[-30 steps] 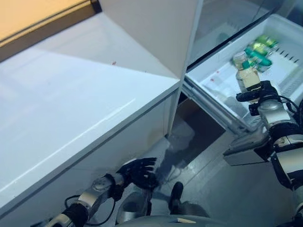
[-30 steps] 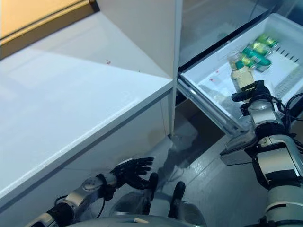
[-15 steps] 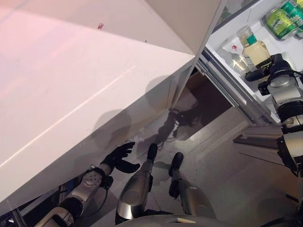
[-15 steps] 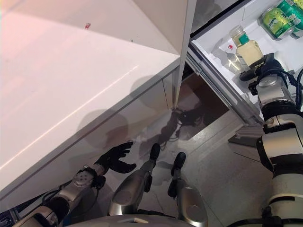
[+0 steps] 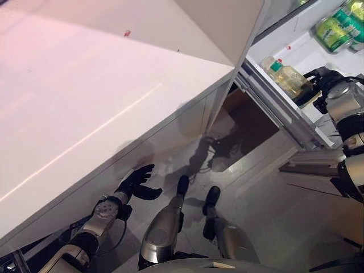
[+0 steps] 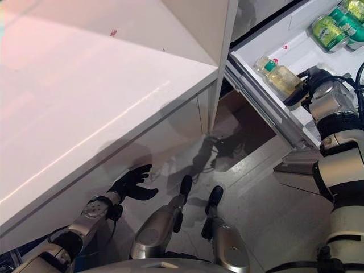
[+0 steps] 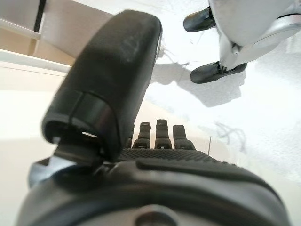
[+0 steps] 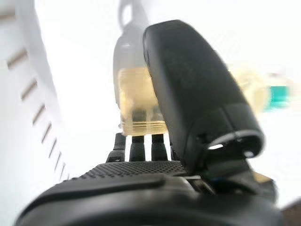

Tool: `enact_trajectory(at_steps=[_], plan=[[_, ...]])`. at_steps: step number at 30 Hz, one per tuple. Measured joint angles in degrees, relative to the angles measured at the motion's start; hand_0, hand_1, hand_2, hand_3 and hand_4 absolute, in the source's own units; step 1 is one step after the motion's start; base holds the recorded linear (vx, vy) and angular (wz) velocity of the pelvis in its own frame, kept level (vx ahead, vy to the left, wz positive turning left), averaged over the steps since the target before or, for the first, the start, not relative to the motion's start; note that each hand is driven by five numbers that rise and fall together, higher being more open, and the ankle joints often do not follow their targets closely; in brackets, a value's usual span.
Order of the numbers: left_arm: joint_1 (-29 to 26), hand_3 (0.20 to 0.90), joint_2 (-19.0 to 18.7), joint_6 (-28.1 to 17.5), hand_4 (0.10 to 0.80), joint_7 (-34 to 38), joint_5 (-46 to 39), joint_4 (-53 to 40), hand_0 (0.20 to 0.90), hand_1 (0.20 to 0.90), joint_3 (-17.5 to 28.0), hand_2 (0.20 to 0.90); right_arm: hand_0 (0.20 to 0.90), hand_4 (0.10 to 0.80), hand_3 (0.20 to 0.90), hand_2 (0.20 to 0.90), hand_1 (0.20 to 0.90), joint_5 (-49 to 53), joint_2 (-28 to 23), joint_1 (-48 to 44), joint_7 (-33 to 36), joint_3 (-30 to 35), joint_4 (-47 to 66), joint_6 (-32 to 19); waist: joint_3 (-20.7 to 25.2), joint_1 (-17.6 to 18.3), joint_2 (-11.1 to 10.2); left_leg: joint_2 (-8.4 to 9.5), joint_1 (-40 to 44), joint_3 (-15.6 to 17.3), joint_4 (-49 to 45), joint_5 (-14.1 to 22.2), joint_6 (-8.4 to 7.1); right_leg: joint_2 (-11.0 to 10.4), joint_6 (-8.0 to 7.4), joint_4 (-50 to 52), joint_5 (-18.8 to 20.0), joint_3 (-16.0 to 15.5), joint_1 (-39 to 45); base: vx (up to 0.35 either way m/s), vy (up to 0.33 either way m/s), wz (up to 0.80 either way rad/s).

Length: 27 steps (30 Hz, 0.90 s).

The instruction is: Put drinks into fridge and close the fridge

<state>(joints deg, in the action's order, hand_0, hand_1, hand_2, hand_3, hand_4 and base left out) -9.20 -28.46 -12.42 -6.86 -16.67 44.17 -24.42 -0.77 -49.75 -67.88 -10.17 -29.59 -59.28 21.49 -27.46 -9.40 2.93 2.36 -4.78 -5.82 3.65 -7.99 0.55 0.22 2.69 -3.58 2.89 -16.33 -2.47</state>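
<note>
A bottle of pale yellow drink with a teal cap [image 5: 287, 79] lies on its side in the open white fridge compartment [image 5: 272, 107] at the upper right, cap pointing left. My right hand [image 5: 321, 79] is at its base, thumb over it and fingers under it; the hand also shows in the right eye view [image 6: 316, 85] and the right wrist view [image 8: 188, 94]. Green cans [image 5: 333, 31] lie further back in the compartment. My left hand [image 5: 135, 183] hangs open and empty low under the white counter, and also shows in the left wrist view [image 7: 155, 136].
A large white counter [image 5: 85, 96] fills the left and middle, its front edge overhanging my left arm. A white upright panel [image 5: 227, 28] stands between the counter and the fridge compartment. A grey floor [image 5: 284, 216] lies below, with a dark gap [image 5: 244, 122] under the compartment.
The bottle has gone from upright in my right hand to lying on its side, cap to the left. My left hand has drifted slightly down and left. The view shifted a second ago.
</note>
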Motion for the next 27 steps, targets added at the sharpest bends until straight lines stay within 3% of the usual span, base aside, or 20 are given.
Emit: enact_trajectory(at_steps=[6, 9, 14, 17, 22, 27], plan=[[1.5, 0.900, 1.1, 1.4, 0.800, -0.3, 2.4, 0.0, 0.900, 0.900, 2.0, 0.900, 0.900, 0.800, 0.900, 0.900, 0.900, 17.3, -1.4, 4.1, 0.6, 6.7, 8.2, -3.4, -0.2, 1.1, -0.4, -0.25, 2.4, 0.9, 0.2, 0.1, -0.06, 0.2, 0.25, -0.3, 0.2, 0.6, 2.3, 0.023, 0.028, -0.05], [2.4, 0.900, 1.7, 2.4, 0.800, -0.3, 3.5, 0.3, 0.900, 0.900, 2.9, 0.900, 0.900, 0.800, 0.900, 0.900, 0.900, 24.7, -1.9, 7.1, 4.0, 11.5, 14.2, -8.6, -0.5, 1.6, -1.0, -0.39, 3.5, 1.6, 0.7, 0.1, -0.04, 0.3, 0.29, -0.3, 0.3, 1.3, 2.9, 0.050, 0.080, -0.12], [3.0, 0.900, 4.0, 2.3, 0.800, -0.1, 6.1, 3.2, 0.900, 0.900, 3.7, 0.900, 0.900, 0.800, 0.900, 0.900, 0.900, 27.6, -2.1, 13.6, 18.7, 23.2, 24.1, -21.6, -0.4, 2.1, -1.3, -0.28, 6.9, 3.0, 1.3, 0.8, 0.50, 0.2, 0.26, -0.4, 0.3, 3.1, 5.4, 0.056, 0.110, -0.13], [3.8, 0.900, 5.0, 2.3, 0.800, 0.6, 7.4, 4.2, 0.900, 0.900, 4.0, 0.900, 0.900, 0.800, 0.900, 0.900, 0.900, 24.9, -2.0, 15.2, 29.1, 29.6, 26.0, -26.8, 0.1, 2.5, -2.0, -0.20, 8.7, 4.3, 1.3, 1.4, 0.74, 0.2, 0.10, -0.5, 0.2, 4.6, 6.8, 0.046, 0.098, -0.22], [5.4, 0.900, 5.3, 2.7, 0.800, 1.0, 8.2, 7.5, 0.900, 0.900, 3.9, 0.900, 0.900, 0.800, 0.900, 0.900, 0.900, 29.7, 0.7, 22.3, 39.9, 39.2, 25.0, -31.0, 5.0, 4.6, -5.4, -0.27, 10.0, 6.2, 1.3, 2.3, 0.78, 0.3, -0.21, -1.2, 0.1, 6.5, 7.6, 0.064, 0.076, -0.21], [7.7, 0.900, 6.3, 3.0, 0.800, 0.9, 8.7, 9.2, 0.900, 0.900, 3.9, 0.900, 0.900, 0.800, 0.900, 0.900, 0.900, 38.5, 4.7, 29.6, 40.3, 41.3, 22.9, -31.8, 9.9, 7.2, -4.5, -0.29, 13.4, 8.0, 1.4, 3.7, 0.88, 0.4, -0.53, -1.6, 0.0, 9.1, 10.4, 0.059, 0.048, -0.27]])
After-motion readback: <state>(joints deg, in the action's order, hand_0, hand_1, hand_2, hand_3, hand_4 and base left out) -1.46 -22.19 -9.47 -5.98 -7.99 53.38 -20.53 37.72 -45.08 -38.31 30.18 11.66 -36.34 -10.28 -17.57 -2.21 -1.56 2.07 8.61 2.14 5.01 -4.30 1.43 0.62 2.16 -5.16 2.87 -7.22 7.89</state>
